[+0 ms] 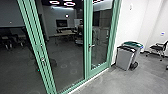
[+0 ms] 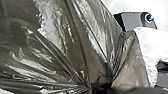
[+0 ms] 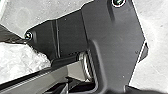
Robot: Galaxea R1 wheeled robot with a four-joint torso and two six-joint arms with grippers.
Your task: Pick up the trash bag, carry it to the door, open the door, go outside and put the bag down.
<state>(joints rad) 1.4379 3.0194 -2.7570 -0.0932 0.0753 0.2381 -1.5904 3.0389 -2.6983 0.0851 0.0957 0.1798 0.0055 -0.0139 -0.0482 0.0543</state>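
Where its folds gather, the trash bag (image 2: 72,47) points into clamped left jaws (image 2: 100,84); right jaws, can't tell.

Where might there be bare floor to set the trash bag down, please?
Bare floor shows between the green-framed glass door and the grey bin, and between the bins and the black chair. It is crowded by the wall, where the green-lidded bin stands close behind the grey one.

I see a big glass wall (image 1: 66,55) with green bars (image 1: 41,50). In the glass, I see a table (image 1: 65,33) and bright lights (image 1: 69,4). My floor (image 1: 120,83) is gray, near a white wall (image 1: 147,17) and black chair (image 1: 157,47).
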